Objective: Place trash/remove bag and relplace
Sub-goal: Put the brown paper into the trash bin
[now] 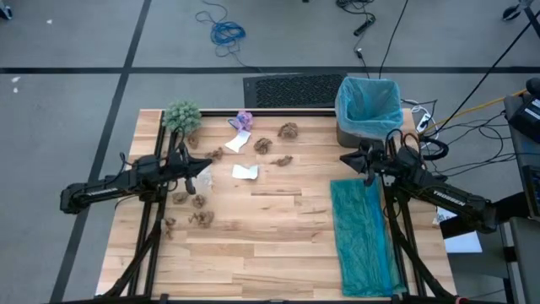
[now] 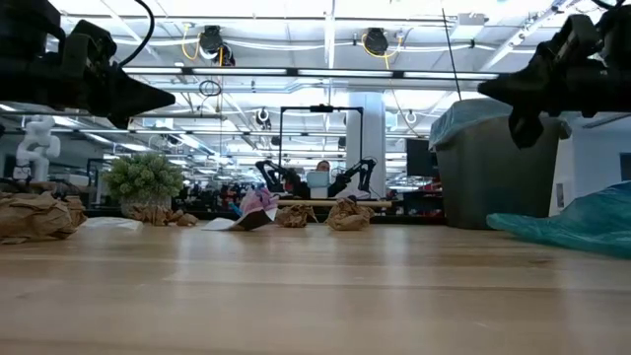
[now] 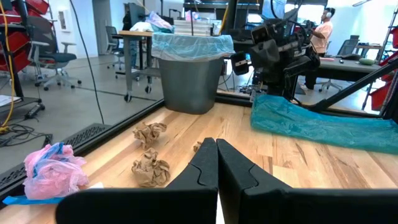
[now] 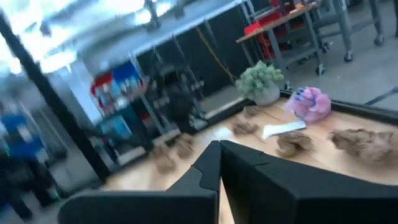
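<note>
High view looks straight down on the whole table [image 1: 278,245], low view sits at tabletop level facing the room, each wrist view looks past its own fingers across the table toward the opposite arm; all four share the scattered trash [image 1: 263,145].

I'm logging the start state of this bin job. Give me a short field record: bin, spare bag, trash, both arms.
bin: grey trash can at the table's far right corner, lined with the light blue bag
spare bag: teal bag lying flat along the right side
trash: brown wads, white scraps and a purple piece scattered over the table, none in a grip
left gripper: jaws shut, empty
right gripper: jaws shut, empty, beside the bin
</note>
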`<move>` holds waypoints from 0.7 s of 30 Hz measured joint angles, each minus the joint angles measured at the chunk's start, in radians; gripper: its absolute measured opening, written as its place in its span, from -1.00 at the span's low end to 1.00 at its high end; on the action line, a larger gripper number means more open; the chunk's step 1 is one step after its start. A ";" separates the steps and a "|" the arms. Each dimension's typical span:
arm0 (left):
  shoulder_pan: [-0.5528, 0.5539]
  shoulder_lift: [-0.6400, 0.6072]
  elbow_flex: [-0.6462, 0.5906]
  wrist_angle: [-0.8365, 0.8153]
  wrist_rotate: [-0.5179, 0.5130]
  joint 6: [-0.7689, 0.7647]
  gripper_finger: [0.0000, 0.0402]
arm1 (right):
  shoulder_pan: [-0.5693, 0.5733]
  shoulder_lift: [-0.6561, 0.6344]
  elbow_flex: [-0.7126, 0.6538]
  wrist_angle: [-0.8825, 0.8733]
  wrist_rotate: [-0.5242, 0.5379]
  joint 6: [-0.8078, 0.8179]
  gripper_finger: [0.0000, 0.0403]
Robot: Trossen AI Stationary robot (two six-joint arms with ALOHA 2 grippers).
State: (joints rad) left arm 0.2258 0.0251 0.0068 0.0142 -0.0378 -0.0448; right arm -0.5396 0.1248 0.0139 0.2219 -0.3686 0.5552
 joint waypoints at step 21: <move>0.000 0.000 0.000 0.000 0.000 0.000 -1.00 | 0.001 0.003 0.000 0.159 0.105 0.268 -1.00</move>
State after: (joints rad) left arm 0.2256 0.0252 0.0068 0.0140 -0.0377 -0.0450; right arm -0.5385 0.1276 0.0139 0.3810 -0.2632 0.8230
